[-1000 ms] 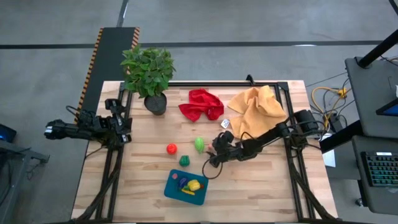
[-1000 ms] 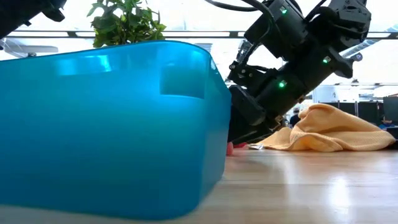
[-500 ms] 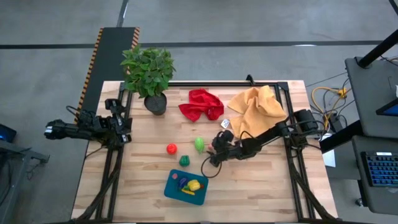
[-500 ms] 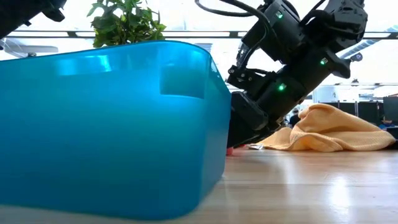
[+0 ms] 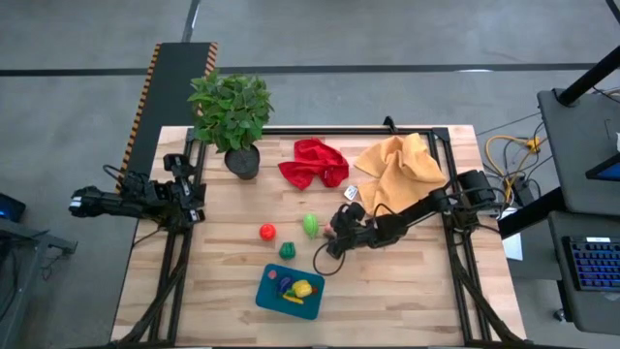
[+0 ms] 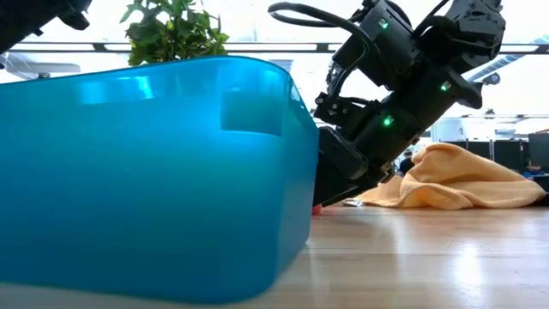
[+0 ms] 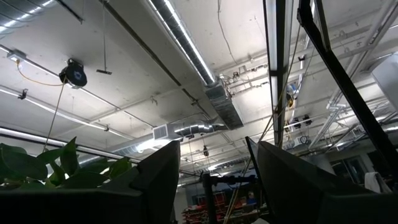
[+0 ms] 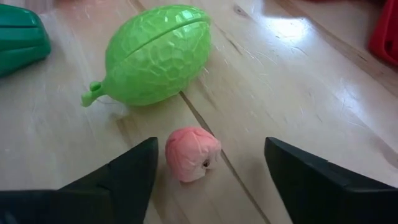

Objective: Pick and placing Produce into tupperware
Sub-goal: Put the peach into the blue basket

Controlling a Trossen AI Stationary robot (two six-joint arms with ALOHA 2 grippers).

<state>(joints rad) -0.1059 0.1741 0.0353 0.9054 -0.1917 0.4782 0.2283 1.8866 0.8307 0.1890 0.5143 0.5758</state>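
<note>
One tupperware, two cloths, one potted plant, four loose produce pieces on the table.

Teal tupperware, light-green piece beside a pink piece, perhaps dark-green piece.

Bright overhead light, glare on the table, soft shadows.

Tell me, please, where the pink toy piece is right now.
The pink piece lies on the table between the right gripper's open fingers, beside the light green fruit, near the table's middle in the high view.
</note>
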